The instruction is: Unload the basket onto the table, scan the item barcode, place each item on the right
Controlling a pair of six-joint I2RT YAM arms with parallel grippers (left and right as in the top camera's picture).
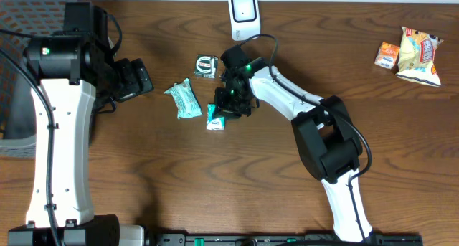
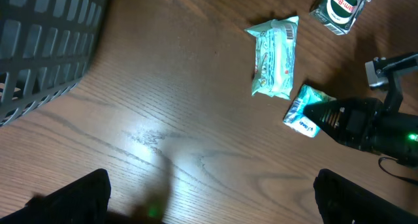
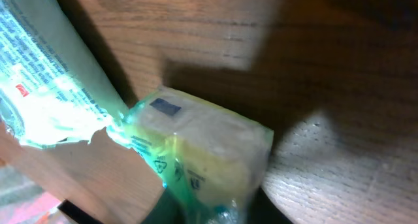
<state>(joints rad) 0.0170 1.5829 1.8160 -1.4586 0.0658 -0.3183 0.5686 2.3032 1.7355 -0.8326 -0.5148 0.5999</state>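
All three views show right jaws clamped on small packet (image 3: pixel 202 152); left jaws apart

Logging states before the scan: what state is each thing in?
left gripper: jaws open, empty
small green packet: gripped, away from the scanner
right gripper: jaws closed on small green packet
teal bar: lying flat, barcode up
scanner: standing, nothing before it
snack bags: lying untouched

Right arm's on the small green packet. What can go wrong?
1. The right gripper sits over one end of the small green packet; an end grip may slip.
2. The long green packet lies close and could get dragged.
3. The small packet's barcode isn't visible, so it may meet the scanner facing wrong.
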